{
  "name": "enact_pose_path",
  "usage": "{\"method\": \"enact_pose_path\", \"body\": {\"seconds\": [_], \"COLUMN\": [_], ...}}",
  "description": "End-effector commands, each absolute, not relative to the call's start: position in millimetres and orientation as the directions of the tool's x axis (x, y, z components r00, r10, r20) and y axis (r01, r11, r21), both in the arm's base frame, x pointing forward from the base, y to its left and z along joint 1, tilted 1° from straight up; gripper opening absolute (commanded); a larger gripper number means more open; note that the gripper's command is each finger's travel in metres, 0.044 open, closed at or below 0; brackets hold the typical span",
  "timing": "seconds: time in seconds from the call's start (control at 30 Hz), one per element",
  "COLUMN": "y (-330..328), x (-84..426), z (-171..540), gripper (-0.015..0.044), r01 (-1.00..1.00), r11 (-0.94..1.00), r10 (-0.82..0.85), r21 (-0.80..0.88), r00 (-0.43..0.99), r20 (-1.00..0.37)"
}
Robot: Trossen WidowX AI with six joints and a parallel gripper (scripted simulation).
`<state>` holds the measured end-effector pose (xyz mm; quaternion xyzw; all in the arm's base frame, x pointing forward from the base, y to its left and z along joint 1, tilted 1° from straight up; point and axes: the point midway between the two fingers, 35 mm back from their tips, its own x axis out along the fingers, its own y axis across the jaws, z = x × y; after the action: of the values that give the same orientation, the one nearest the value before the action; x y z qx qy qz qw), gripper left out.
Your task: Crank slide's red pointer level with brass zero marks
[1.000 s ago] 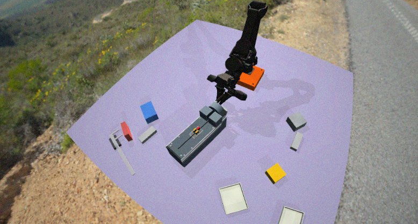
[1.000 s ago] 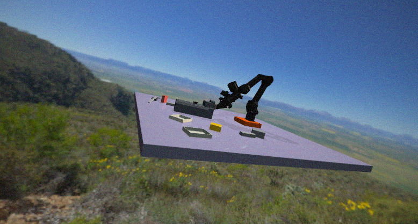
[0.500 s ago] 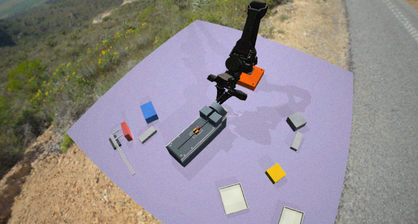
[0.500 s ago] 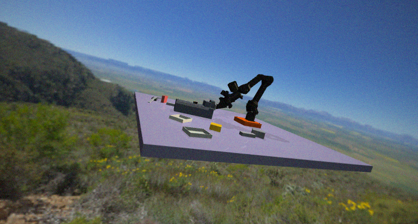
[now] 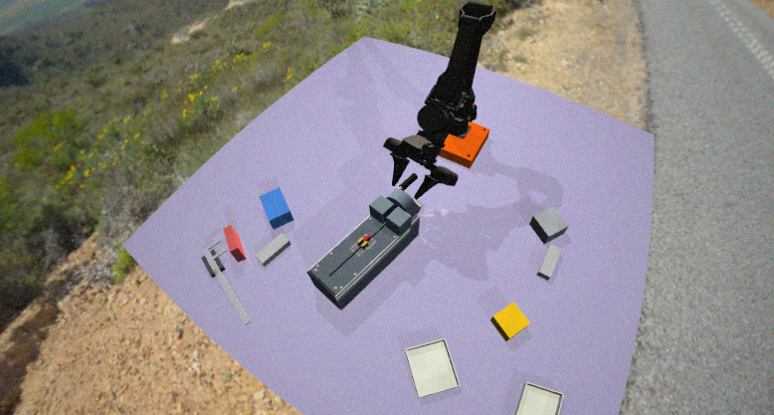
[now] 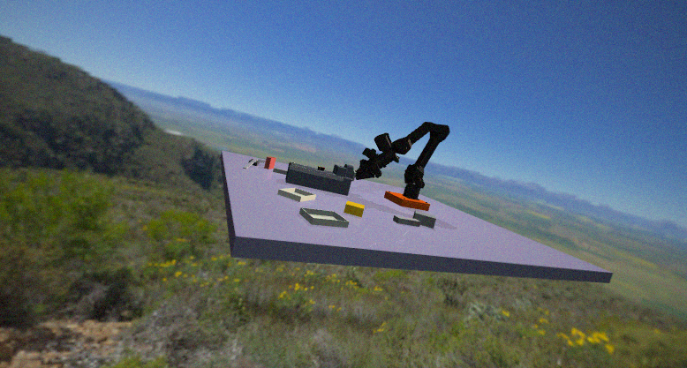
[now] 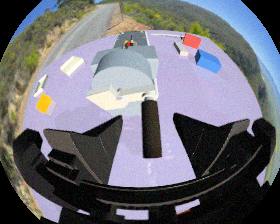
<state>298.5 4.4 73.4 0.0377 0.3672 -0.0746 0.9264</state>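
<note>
Two fingers apart, handle [image 5: 407,181] [image 7: 151,129] between, untouched
</note>
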Motion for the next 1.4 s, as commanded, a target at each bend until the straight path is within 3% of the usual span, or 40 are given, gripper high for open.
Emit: {"method": "enact_pose_path", "body": {"seconds": [0.0,0.07,1.1,1.37], "y": [4.3,4.3,3.3,3.3], "x": [298.4,298.4,297.0,335.7], "z": [73.3,73.3,198.2,207.3], "gripper": [0.0394,0.044,0.044,0.044], "r01": [0.166,0.166,0.166,0.104], "r11": [0.986,0.986,0.986,0.995], "r10": [-0.111,-0.111,-0.111,-0.073], "r21": [0.014,0.014,0.016,0.004], "r00": [0.719,0.719,0.725,0.722], "r20": [-0.686,-0.686,-0.68,-0.688]}}
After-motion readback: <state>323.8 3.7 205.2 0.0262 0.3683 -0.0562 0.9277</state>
